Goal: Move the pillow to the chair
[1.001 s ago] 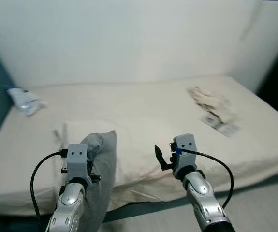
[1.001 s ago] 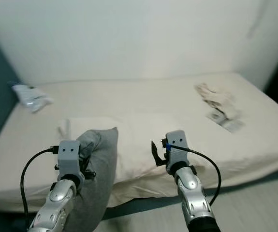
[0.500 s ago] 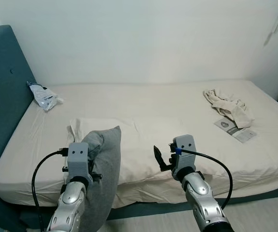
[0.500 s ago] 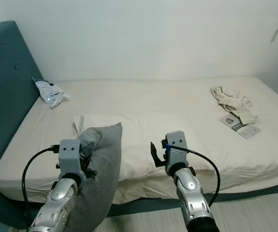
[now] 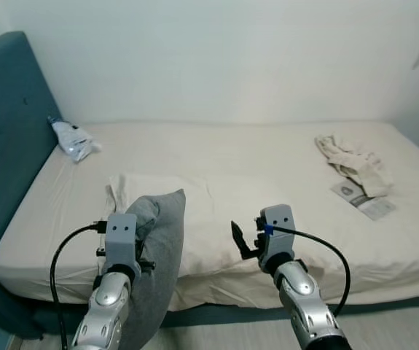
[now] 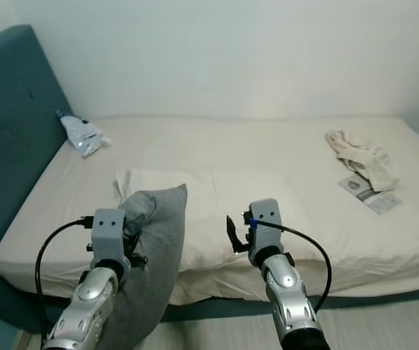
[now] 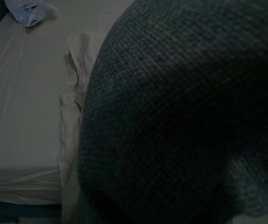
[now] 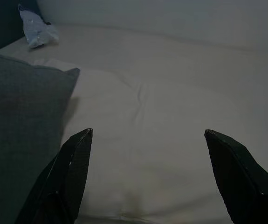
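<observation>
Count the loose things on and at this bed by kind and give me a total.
Pillows: 1, grey pillow in the left claw
Spread cloths: 1
Plastic packets: 1
Crumpled cloths: 1
Booklets: 1
Total: 5

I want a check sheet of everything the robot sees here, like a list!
Surface: bed with cream sheet, a cream cloth lying flat on it.
Job's things: grey pillow held up at the bed's near edge; chair, nothing seen.
Clutter: plastic bag by the headboard; crumpled cloth and a leaflet on the right.
Hands: left hand shut on the grey pillow; right hand open, holding nothing.
Cables: black cable looping off each wrist.
Surroundings: teal headboard, white wall.
</observation>
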Robot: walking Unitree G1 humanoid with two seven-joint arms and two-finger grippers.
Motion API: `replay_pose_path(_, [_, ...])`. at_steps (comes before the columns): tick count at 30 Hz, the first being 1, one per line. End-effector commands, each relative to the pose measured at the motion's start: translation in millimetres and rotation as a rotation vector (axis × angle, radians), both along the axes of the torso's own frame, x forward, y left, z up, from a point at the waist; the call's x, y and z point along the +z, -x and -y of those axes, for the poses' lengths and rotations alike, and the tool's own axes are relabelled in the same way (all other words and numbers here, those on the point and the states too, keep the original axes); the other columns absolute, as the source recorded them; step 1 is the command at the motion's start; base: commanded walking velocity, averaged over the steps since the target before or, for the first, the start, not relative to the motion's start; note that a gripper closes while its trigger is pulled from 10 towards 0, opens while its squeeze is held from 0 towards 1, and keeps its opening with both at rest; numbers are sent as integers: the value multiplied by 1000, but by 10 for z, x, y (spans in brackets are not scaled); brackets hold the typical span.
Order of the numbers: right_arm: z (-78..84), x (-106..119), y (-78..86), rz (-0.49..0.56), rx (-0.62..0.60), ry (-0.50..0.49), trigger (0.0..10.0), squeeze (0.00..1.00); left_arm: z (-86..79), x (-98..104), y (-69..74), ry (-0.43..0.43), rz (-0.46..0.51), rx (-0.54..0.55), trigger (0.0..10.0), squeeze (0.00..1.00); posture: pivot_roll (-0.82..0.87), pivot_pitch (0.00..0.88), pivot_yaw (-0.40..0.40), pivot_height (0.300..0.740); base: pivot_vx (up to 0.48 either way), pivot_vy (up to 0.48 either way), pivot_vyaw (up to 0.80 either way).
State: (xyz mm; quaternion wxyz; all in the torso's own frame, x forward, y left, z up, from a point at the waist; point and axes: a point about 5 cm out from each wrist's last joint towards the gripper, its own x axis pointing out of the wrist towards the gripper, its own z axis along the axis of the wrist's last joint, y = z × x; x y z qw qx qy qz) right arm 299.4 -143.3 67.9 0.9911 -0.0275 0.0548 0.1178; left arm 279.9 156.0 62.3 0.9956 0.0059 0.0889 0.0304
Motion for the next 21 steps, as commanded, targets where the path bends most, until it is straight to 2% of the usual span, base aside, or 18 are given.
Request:
replay_pose_path(1, [13,-37,18,-11,-10,-8,10000,0,-20,118,-55,1,63,7,10000,0,21,41,5,740,0,0,0])
replay_pose_path(11, [21,-54,36,-17,-11,-8,10000,0,-27,122,-52,8,60,5,10000,0,24,49,7,740,0,0,0])
replay_pose_path(16, [23,-61,39,-20,-15,-10,10000,0,-33,111,-54,-28,48,-4,10000,0,24,48,10,740,0,0,0])
replay_pose_path(21, [22,-65,44,-20,-16,-12,10000,0,-27,111,-53,-26,50,-8,10000,0,23,48,13,740,0,0,0])
